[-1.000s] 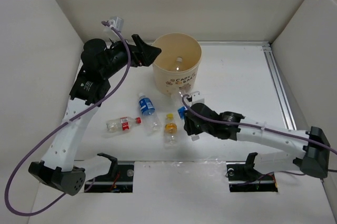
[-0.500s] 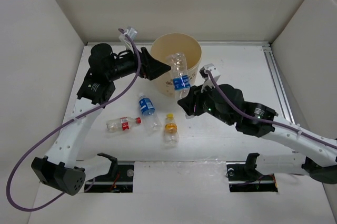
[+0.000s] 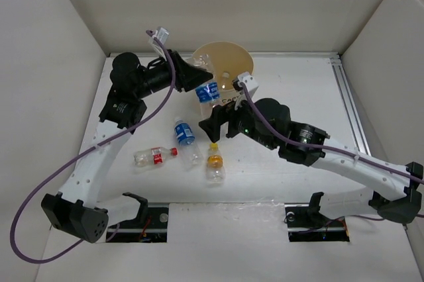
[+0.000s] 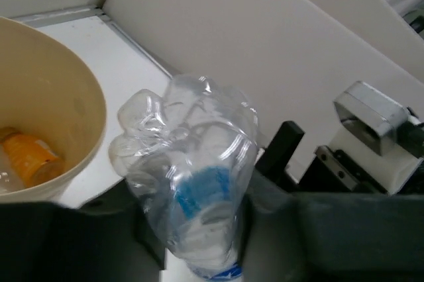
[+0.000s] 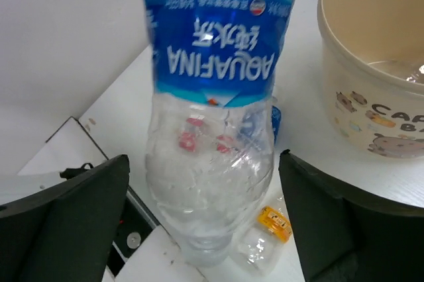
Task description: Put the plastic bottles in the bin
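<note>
A clear plastic bottle with a blue label (image 3: 209, 92) hangs in the air near the bin (image 3: 228, 57), a round tan paper bucket. My left gripper (image 3: 201, 78) is shut on the bottle's upper part; in the left wrist view the bottle (image 4: 192, 183) fills the gap between the dark fingers (image 4: 318, 229). My right gripper (image 3: 213, 124) is open just below it, and its fingers (image 5: 73, 222) stand well apart on either side of the bottle (image 5: 212, 63) without touching. The bin (image 4: 66, 116) holds an orange-labelled bottle (image 4: 30, 159).
Three bottles lie on the table in front of the arms: one with a blue label (image 3: 185, 136), one with a red label (image 3: 156, 156), one with an orange label (image 3: 214, 163). White walls enclose the table; a metal rail (image 3: 351, 110) runs along the right side.
The blue-labelled bottle has passed from my right gripper to my left. The right jaws rose and opened; the left jaws closed on it near the bin.
</note>
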Available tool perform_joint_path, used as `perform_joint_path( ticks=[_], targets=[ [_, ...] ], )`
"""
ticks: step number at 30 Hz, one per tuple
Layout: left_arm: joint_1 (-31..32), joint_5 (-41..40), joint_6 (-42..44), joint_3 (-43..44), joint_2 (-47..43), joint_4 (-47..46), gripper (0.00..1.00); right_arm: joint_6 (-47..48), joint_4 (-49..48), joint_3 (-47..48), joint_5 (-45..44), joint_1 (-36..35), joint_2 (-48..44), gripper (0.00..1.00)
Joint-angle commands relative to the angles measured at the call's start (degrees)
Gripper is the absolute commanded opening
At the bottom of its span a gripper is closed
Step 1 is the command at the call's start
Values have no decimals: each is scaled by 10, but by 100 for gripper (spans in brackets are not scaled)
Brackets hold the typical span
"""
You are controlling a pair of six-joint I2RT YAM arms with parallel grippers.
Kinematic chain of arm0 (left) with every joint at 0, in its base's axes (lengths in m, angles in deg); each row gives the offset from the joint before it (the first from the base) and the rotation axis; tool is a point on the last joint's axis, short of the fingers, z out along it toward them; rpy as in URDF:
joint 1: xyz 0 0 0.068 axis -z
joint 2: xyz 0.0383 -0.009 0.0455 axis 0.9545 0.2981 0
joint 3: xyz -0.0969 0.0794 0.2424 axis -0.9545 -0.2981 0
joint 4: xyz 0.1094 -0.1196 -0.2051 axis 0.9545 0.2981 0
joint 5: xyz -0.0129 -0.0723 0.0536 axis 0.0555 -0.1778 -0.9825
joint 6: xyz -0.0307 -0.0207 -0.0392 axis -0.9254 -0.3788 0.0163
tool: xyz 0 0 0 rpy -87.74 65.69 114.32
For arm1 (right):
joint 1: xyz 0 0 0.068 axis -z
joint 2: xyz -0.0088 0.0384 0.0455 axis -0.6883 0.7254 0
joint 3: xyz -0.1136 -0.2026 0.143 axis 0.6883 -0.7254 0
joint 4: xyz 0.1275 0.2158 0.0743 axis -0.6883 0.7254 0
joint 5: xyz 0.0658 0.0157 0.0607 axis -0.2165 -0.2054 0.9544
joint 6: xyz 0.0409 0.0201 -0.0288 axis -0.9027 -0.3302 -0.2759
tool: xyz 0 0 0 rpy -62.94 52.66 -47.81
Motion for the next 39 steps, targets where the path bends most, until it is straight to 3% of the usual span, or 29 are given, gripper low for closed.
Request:
perform_joint_path(
  ticks=[1, 6, 12, 15, 16, 17, 18, 19, 24, 31, 39],
  targets=[
    [3, -88, -3, 56, 18, -14, 7, 10, -37, 3, -95, -3, -19, 100],
    [3, -198, 27, 129, 73, -19, 4, -20, 44, -51, -195, -3, -41, 100],
    [3, -260, 57, 182, 170, -86, 3, -55, 47, -158, -146, -3, -106, 100],
    [3, -277, 65, 175, 212, -149, 14, -62, 15, -208, -108, -3, -118, 100],
    [3, -277, 65, 175, 224, -159, 22, -71, 9, -217, -100, -3, -118, 100],
    [3, -277, 65, 175, 233, -167, 39, -71, 2, -230, -91, -3, -106, 100],
    [3, -277, 65, 189, 256, -167, 85, -80, 2, -230, -91, -3, -99, 100],
    [3, -277, 65, 199, 266, -159, 100, -93, 2, -238, -91, -3, -91, 100],
    [3, -252, 59, 220, 270, -138, 100, -115, -19, -243, -65, -3, -14, 100],
    [3, -258, 64, 170, 161, -76, 100, -163, -65, -226, -47, -3, 138, 97],
    [3, -337, 81, 113, 0, 73, 100, -218, -54, -207, -25, -14, 215, 91]
  ],
)
